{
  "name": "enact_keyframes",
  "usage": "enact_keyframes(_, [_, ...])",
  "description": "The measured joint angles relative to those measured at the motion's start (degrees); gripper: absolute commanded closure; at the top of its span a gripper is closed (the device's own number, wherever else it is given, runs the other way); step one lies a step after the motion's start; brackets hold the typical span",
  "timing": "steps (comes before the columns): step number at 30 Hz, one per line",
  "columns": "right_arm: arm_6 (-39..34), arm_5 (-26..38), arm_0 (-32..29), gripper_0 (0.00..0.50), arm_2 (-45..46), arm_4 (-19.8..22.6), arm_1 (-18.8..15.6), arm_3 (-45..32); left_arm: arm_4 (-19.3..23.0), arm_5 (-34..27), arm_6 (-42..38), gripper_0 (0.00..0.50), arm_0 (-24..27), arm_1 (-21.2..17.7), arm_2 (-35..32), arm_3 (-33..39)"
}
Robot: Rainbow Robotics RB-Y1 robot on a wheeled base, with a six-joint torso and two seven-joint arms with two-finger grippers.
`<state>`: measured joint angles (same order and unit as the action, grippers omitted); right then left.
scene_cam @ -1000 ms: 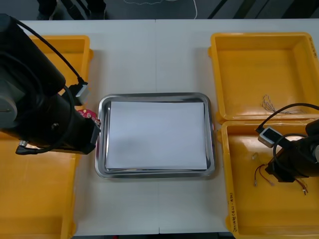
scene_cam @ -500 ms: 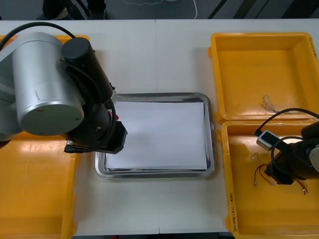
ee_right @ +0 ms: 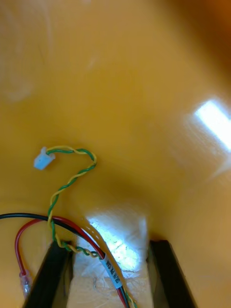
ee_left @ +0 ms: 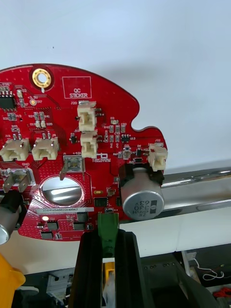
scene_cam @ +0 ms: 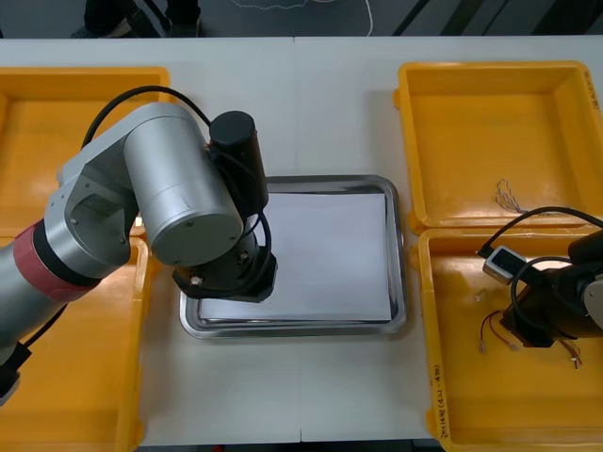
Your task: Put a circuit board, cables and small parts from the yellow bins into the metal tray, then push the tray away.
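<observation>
Centre-left in the front view, the left gripper [ee_left: 109, 234] hangs over the left part of the metal tray [scene_cam: 294, 179]. Its fingers are clamped together on a green connector [ee_left: 109, 222] at the edge of a round red circuit board [ee_left: 72, 159]. The board shows against the tray's white inside, with the shiny rim passing behind it close to the fingers. At lower right, the right gripper [ee_right: 111, 248] sits low in the lower-right yellow bin [scene_cam: 471, 405]. Its fingers are spread wide on either side of loose cables [ee_right: 72, 179]: a green-and-yellow twisted pair ending in a white plug [ee_right: 43, 159], a red wire and a black one.
</observation>
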<state>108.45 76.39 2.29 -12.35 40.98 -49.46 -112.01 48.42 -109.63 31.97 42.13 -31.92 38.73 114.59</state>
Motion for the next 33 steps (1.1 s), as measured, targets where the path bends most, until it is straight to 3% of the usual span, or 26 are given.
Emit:
enact_keyframes(1, [0.0,-0.01,0.0,0.412,0.0,-0.01,-0.02,0.02,0.0,0.0,0.0,0.5,0.0,0.17,0.14,-0.46])
enact_keyframes(2, [0.0,-0.01,0.0,0.449,0.0,-0.02,-0.03,0.04,0.0,0.0,0.01,0.5,0.0,0.3,0.26,-0.87])
enact_keyframes(3, [0.0,-0.01,0.0,0.449,0.0,-0.02,-0.05,0.05,0.0,0.0,0.01,0.5,0.0,0.41,0.42,-1.3])
enact_keyframes(4, [0.0,-0.01,0.0,0.5,0.0,-0.02,-0.06,0.07,0.0,0.0,0.01,0.5,0.0,0.48,0.62,-1.7])
enact_keyframes(21, [-0.01,0.87,0.21,0.5,0.14,0.14,-0.12,-0.08,-6.07,0.0,2.5,0.5,-2.81,1.92,2.5,-2.95])
enact_keyframes(33, [-0.07,14.89,0.75,0.5,6.43,4.98,-0.12,-8.54,-7.73,0.45,6.07,0.5,-4.19,4.08,2.5,-5.49])
